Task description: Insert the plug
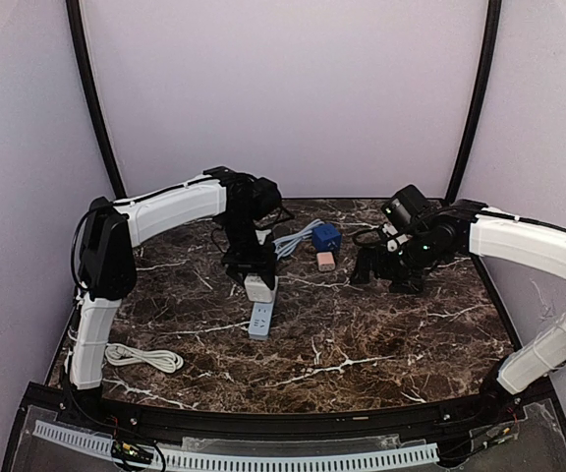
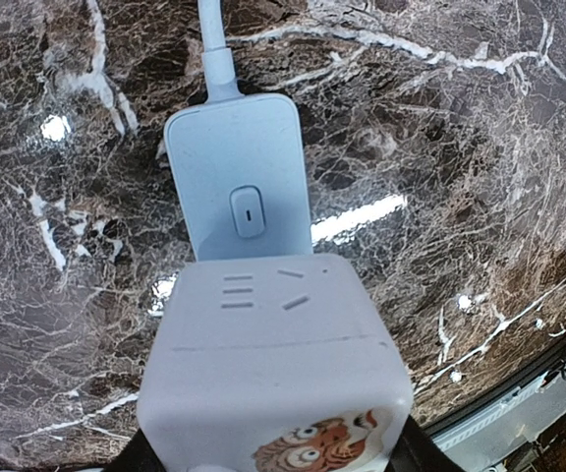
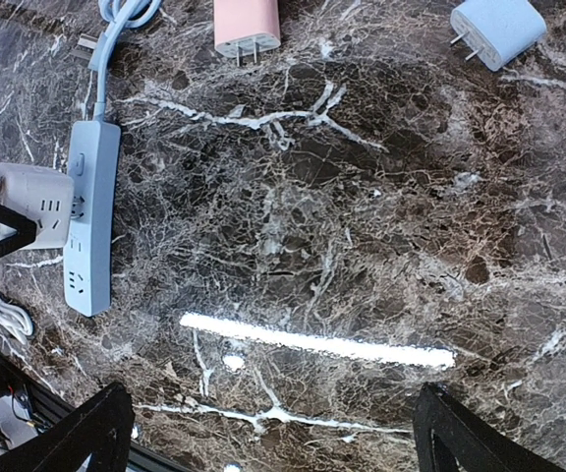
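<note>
Plug-insertion scene on a marble table (image 1: 391, 334). Left gripper (image 1: 259, 279) is clamped on the white cube plug (image 2: 273, 374), with its dark fingers against two opposite sides. The plug sits directly over the pale blue power strip (image 2: 239, 167), just past the strip's switch (image 2: 248, 210); whether its prongs are seated cannot be told. In the left wrist view a slotted face of the plug shows on the switch side, and a face bearing a tiger sticker (image 2: 322, 442) points at the camera. The strip lies flat, its long axis running far to near in the top view, with its cord (image 2: 214, 39) leaving the far end and its near end uncovered. Right gripper (image 3: 273, 433) hangs above bare marble, well apart from the strip, its jaws spread wide and holding nothing. A pink plug (image 3: 247, 25) and a blue cube (image 1: 325, 236) lie beyond the strip; a coiled white cable (image 1: 145, 357) lies near the left arm's base
</note>
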Tool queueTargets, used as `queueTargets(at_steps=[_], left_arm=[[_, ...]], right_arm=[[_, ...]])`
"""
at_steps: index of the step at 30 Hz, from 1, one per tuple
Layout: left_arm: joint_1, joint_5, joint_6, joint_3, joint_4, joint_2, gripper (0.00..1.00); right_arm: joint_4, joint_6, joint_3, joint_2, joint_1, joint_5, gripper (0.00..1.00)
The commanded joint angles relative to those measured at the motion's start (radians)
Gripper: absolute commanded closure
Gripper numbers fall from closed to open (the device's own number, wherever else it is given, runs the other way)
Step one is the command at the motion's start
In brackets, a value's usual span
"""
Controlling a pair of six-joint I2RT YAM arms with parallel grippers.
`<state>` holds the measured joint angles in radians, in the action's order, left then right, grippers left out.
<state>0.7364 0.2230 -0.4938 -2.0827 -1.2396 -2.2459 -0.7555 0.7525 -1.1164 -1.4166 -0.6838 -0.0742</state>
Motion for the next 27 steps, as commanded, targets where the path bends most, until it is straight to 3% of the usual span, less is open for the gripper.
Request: queueTargets(at_steps=[1, 27], left_arm=[[0.013, -0.037, -0.020, -0.005, -0.008, -0.020, 0.99], [0.059, -0.140, -0.093, -0.053, -0.030, -0.068, 0.99]], right_arm=[[0.016, -0.014, -0.018, -0.001, 0.007, 0.011, 0.01], [0.010, -0.038, -0.033, -0.010, 0.008, 0.028, 0.01]])
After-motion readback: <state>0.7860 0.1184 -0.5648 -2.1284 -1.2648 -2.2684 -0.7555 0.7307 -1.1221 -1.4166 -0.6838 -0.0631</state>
